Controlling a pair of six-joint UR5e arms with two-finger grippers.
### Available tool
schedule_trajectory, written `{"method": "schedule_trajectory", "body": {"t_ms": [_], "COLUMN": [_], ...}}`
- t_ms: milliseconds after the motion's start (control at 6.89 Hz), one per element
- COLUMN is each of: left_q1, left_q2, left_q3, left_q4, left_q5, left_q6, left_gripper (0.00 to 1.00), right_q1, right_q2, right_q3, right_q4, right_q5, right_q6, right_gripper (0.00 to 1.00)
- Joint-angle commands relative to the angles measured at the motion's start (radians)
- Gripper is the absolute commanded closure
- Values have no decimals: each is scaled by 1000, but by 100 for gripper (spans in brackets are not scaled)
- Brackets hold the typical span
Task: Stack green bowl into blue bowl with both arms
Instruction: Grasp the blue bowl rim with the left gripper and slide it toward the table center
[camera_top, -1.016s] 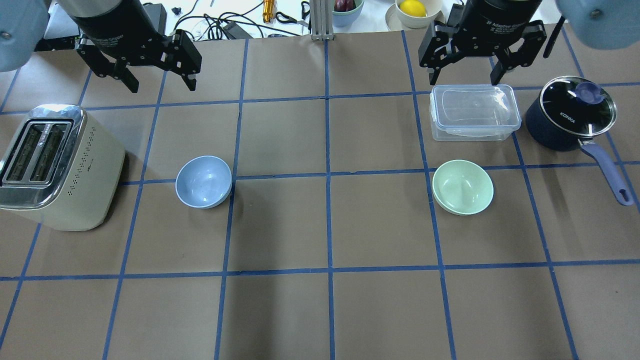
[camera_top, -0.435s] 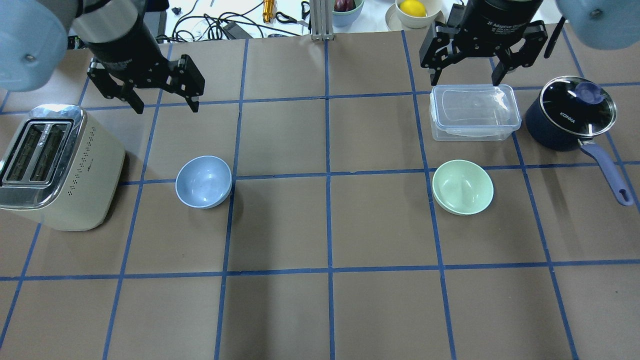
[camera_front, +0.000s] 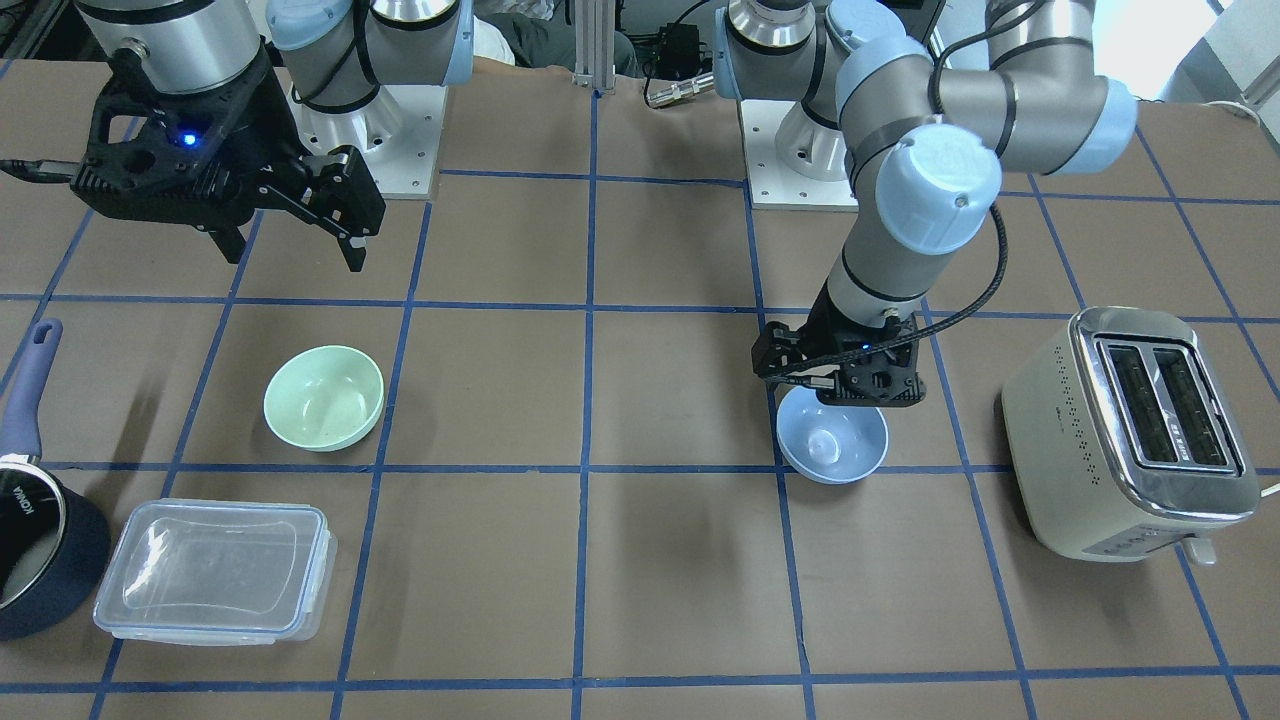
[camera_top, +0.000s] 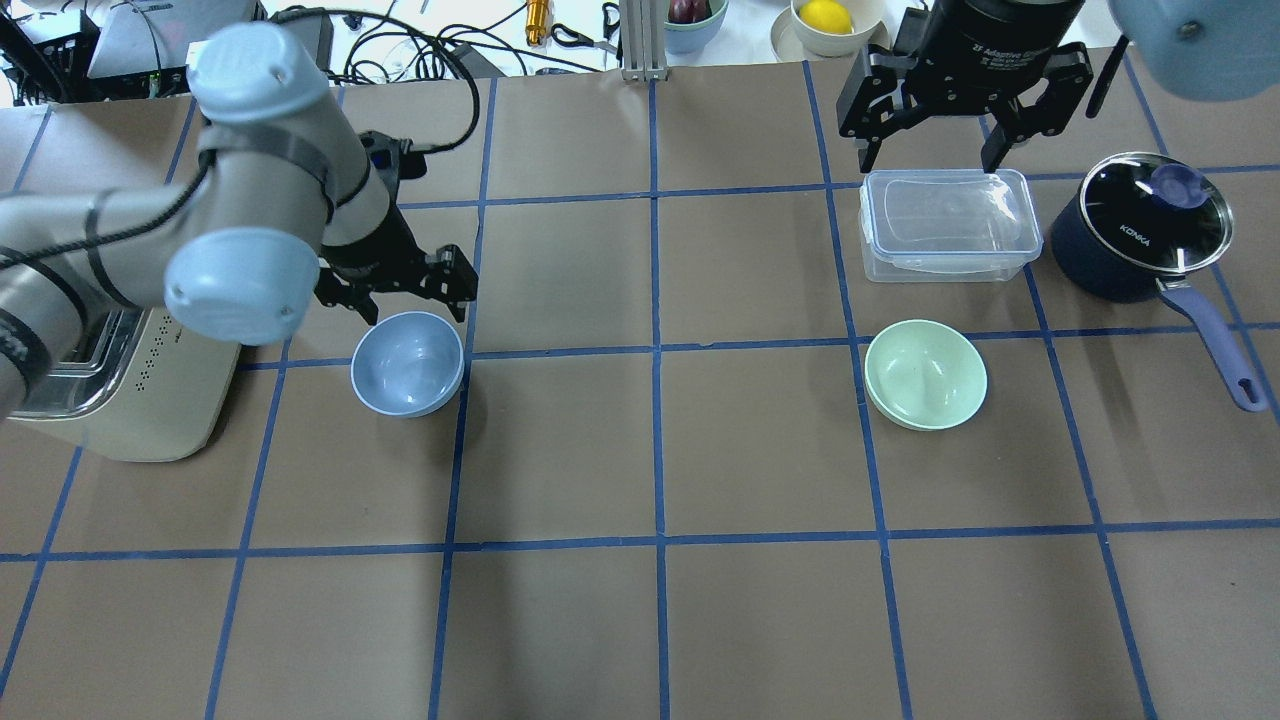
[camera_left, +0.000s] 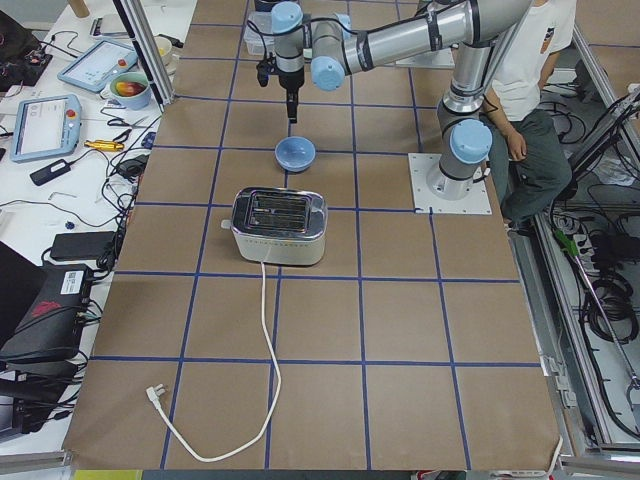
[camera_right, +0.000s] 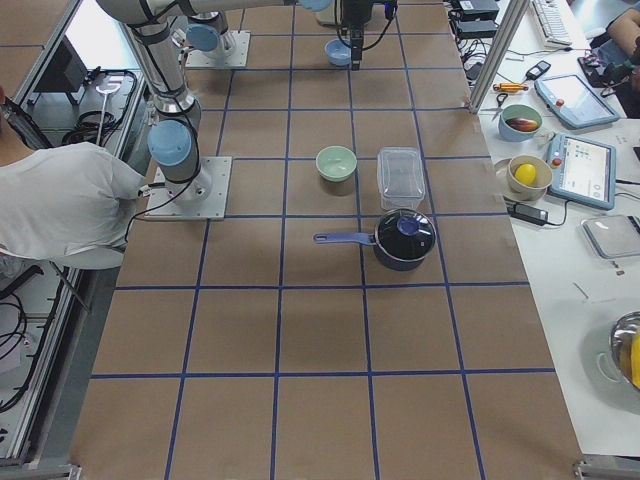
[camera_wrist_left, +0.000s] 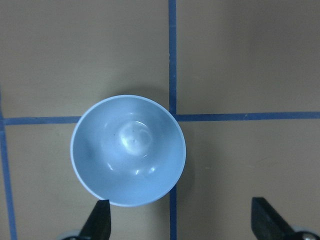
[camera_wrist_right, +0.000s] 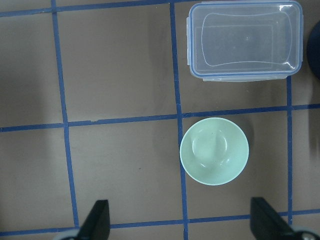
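Note:
The blue bowl (camera_top: 407, 363) stands upright left of centre, next to the toaster; it also shows in the front view (camera_front: 832, 442) and the left wrist view (camera_wrist_left: 128, 150). My left gripper (camera_top: 415, 310) is open and empty, well above the bowl's far rim, also in the front view (camera_front: 840, 392) and the wrist view (camera_wrist_left: 182, 222). The green bowl (camera_top: 925, 375) stands upright right of centre, seen in the front view (camera_front: 323, 397) and the right wrist view (camera_wrist_right: 214, 151). My right gripper (camera_top: 928, 155) is open and empty, high above the table behind the clear box (camera_front: 295, 255).
A cream toaster (camera_top: 170, 400) stands left of the blue bowl, partly under my left arm. A clear lidded container (camera_top: 947, 225) lies behind the green bowl. A dark navy saucepan (camera_top: 1140, 225) with glass lid stands to its right, handle toward the front.
My left arm has come almost straight down, still well above the blue bowl's far rim. The right arm and both bowls have not moved.

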Motion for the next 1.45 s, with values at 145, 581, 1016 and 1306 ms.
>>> {"method": "schedule_trajectory", "body": {"t_ms": [145,581,1016,1306], "left_q1": [-6,-23,-51,-196], "left_q2": [-81,-119,-112,-138], "left_q3": [-121,-127,-95,32], "left_q4": [163,194,201,157], "left_q5": [10,19,13,13], "left_q6": [-4,-14,-109,-277], "left_gripper": [0,99,100,100], "right_q1": [-1,3,-3,-1], "right_q2": [0,0,0,2], "right_q3": [2,2,2,2], "right_q4": [-1,-1,1,1], "right_q5": [2,4,1,1], "right_q6": [0,0,-2,-2], "right_gripper": [0,0,0,0]}}
